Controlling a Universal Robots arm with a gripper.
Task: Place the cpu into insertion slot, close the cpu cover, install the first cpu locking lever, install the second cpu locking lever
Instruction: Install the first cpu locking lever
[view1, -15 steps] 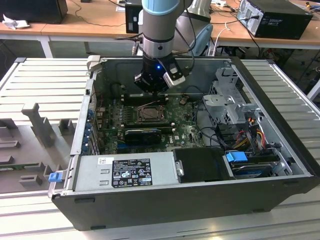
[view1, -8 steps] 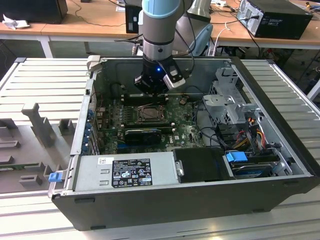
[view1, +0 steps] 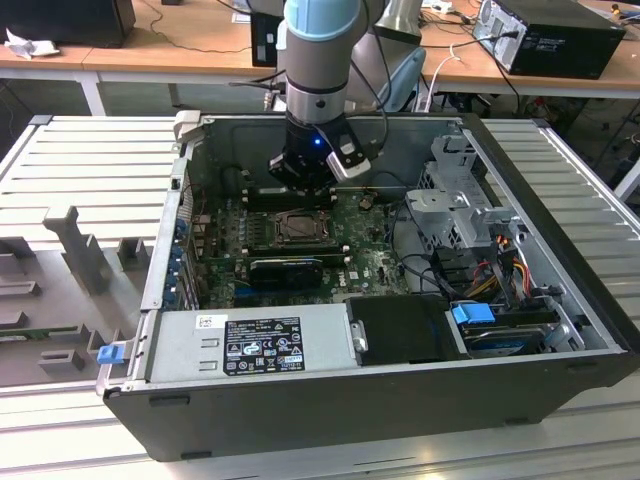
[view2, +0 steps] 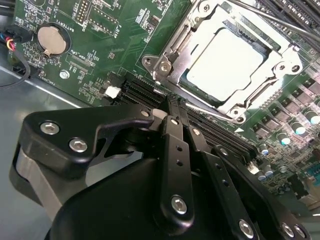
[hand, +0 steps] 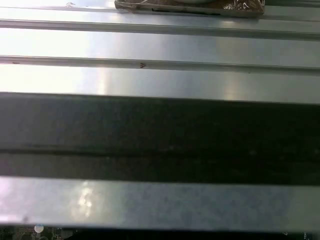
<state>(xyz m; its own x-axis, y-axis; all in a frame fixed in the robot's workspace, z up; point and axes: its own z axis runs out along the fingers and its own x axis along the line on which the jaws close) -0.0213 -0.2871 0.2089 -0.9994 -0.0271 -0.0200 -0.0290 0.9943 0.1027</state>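
Observation:
In the second wrist view the cpu (view2: 225, 65) lies flat in the insertion slot (view2: 187, 82), silver face up. The cpu cover (view2: 176, 42) is down over it, framing the chip through its square window. A thin metal lever rod (view2: 280, 20) runs along the socket's far side. My gripper (view2: 175, 102) has its black fingers pressed together with nothing between them, and the tips sit just off the socket's edge, above the black memory slots (view2: 142, 92). In the exterior view the gripper (view1: 300, 182) hangs inside the open computer case, just behind the socket (view1: 297, 228).
The case wall (view1: 330, 405) rings the motherboard. A power supply (view1: 250, 345) lies at the front, a long black card (view1: 285, 270) beside the socket, and a drive cage (view1: 460, 200) and cables (view1: 495, 270) at the exterior view's right. A coin battery (view2: 51, 40) sits on the board.

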